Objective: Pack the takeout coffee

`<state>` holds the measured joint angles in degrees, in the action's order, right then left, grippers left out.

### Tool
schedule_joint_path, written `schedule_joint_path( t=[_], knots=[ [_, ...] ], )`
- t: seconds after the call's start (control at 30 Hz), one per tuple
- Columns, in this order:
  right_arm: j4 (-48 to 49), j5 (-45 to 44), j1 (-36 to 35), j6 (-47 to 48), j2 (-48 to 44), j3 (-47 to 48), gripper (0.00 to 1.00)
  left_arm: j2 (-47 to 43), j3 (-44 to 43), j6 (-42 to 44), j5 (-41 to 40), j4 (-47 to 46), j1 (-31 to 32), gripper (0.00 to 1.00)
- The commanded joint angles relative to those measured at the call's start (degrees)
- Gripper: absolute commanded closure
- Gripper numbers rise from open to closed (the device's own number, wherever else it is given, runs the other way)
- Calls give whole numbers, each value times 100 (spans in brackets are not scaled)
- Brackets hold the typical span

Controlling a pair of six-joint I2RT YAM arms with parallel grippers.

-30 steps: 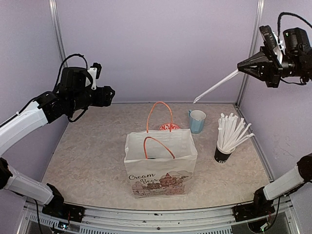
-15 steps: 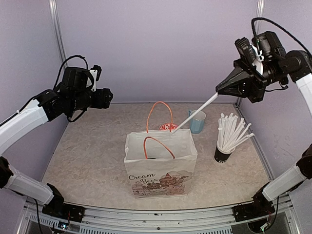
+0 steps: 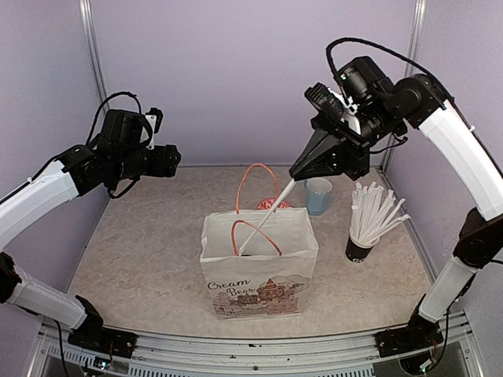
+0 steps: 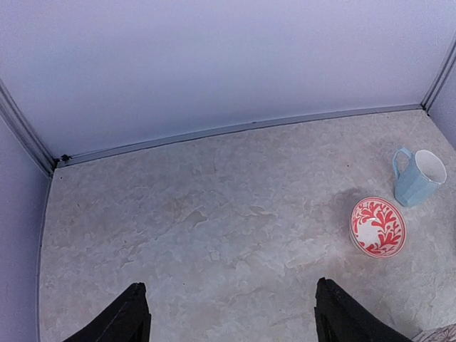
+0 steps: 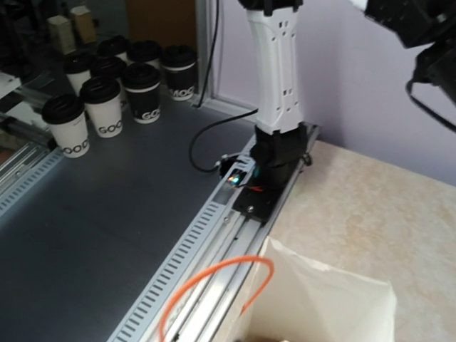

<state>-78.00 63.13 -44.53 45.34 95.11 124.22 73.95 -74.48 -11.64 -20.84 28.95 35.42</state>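
Straw pinched by right gripper slants into bag.

Left of the paper bag the table lies bare, open to a low pass. The bag's mouth is crossed by orange handles and a slanting straw pinched in the right gripper above. Behind stand a bowl and mug (close, not touching); a cup of straws crowds the right.

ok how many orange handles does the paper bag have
2. The far handle arches up from the paper bag's back edge; the near handle arches over its front edge. None seems hidden.
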Motion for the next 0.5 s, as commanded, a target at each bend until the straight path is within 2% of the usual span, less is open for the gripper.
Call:
schedule_joint_path(
  t=[0.0, 0.3, 0.37, 0.47],
  knots=[
    [5, -33, -362, 136, 572, 324, 100, 75, 97, -66, 24, -74, -35, 22],
    [107, -238, -846, 414, 1073, -66, 100, 26, 323, -89, 166, -143, -35, 22],
    [125, -300, -846, 482, 1048, -241, 81, 16, 365, -85, 176, -151, -35, 23],
    [-55, -487, -846, 646, 866, -342, 67, -3, 415, -84, 183, -145, -35, 23]
  ],
)
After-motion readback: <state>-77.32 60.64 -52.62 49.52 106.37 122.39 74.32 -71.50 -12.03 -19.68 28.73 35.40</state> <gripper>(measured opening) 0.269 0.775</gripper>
